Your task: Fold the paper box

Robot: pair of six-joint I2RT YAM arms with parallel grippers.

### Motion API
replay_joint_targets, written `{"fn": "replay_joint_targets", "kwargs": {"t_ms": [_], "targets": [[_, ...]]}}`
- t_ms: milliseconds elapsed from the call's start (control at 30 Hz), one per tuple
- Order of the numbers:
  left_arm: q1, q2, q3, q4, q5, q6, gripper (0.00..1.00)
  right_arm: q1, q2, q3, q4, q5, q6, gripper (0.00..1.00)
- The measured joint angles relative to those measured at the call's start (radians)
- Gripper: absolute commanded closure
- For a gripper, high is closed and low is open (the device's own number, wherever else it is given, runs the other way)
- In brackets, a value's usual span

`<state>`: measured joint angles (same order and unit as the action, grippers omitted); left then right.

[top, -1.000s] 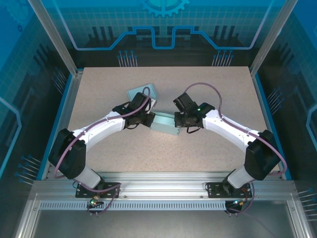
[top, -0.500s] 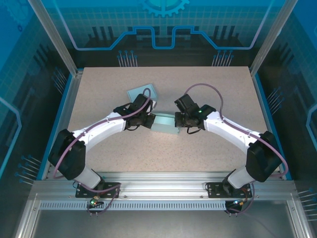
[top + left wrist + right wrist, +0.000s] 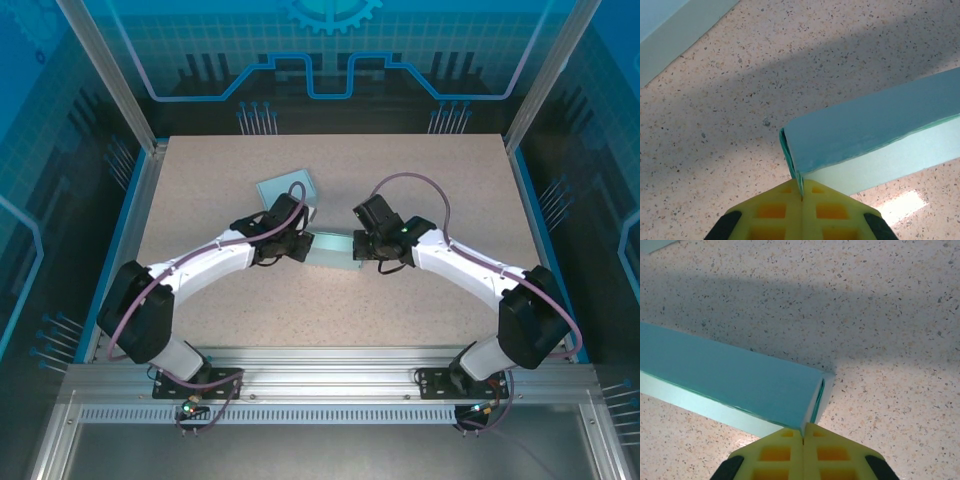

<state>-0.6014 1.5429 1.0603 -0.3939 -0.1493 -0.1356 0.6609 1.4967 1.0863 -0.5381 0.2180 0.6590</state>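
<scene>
The long pale teal paper box [image 3: 332,250] lies on its side, an open tray with paper layers folded at both ends. In the left wrist view the box [image 3: 875,130] shows its left end, where the paper layers meet in a thin edge. In the right wrist view the box [image 3: 730,380] shows its right end, with a narrow gap between the layers.

At the left end of the box is the left gripper [image 3: 300,245]. Seen from its own camera, the left gripper [image 3: 801,192] has its yellow fingers pressed together, and the thin corner edge of the box runs into the line between them, so it seems to pinch this edge. At the right end of the box is the right gripper [image 3: 358,247]. The right gripper [image 3: 803,432] is also pressed together, with the corner edge of the box at the seam of its fingers, pinched in the same way as far as I can tell.

Beyond the left end of the box, apart from it, lies a pale teal paper box part with raised sides. Under the box is the speckled beige table [image 3: 430,180].

I judge that the step in hand is to hold the box by both ends and set its shape. The next move, in my opinion, calls for both arms to act together with even pull, because uneven force could tear or twist the thin paper.
</scene>
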Motion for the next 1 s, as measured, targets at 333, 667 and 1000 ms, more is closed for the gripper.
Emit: {"fn": "replay_joint_targets", "kwargs": {"t_ms": [333,667,1000], "targets": [[0.000,-0.034,-0.061,0.071,0.016,-0.020,0.70,0.005,0.002,-0.030,0.045,0.037,-0.023,1.00],[-0.017,-0.116,-0.095,0.061,0.136,-0.050,0.22,0.013,0.009,-0.033,0.053,0.078,-0.031,1.00],[0.045,-0.284,-0.129,0.144,0.131,-0.160,0.18,0.032,0.018,-0.026,0.048,0.110,-0.032,1.00]]}}
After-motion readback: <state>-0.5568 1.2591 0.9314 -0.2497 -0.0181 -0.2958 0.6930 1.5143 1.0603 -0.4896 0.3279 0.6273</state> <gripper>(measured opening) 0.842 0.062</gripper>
